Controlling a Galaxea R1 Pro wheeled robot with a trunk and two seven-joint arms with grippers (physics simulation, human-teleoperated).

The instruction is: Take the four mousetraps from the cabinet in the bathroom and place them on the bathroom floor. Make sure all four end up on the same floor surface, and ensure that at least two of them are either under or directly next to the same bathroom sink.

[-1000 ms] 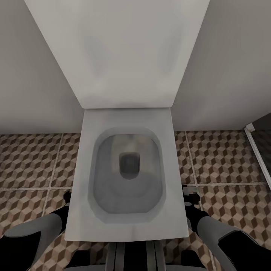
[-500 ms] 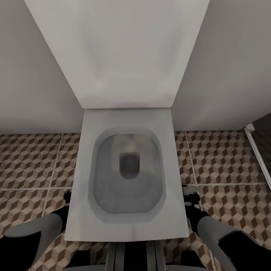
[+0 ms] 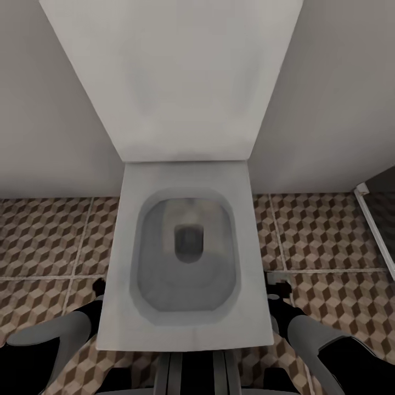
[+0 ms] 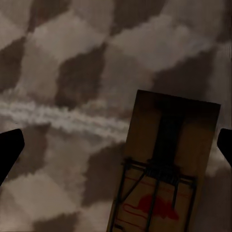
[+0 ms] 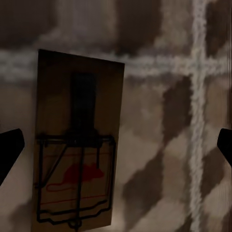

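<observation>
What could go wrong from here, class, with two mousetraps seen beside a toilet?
1. The left gripper and right gripper are open, each with a mousetrap ahead of it against the floor. This spot is by the toilet; traps left here likely would not count as next to a sink.
2. The toilet sits close between both arms, so turning away might bump it.

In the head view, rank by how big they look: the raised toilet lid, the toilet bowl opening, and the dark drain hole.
Largest to smallest:
1. toilet lid
2. bowl opening
3. drain hole
The lid is nearer the camera, which enlarges it.
</observation>
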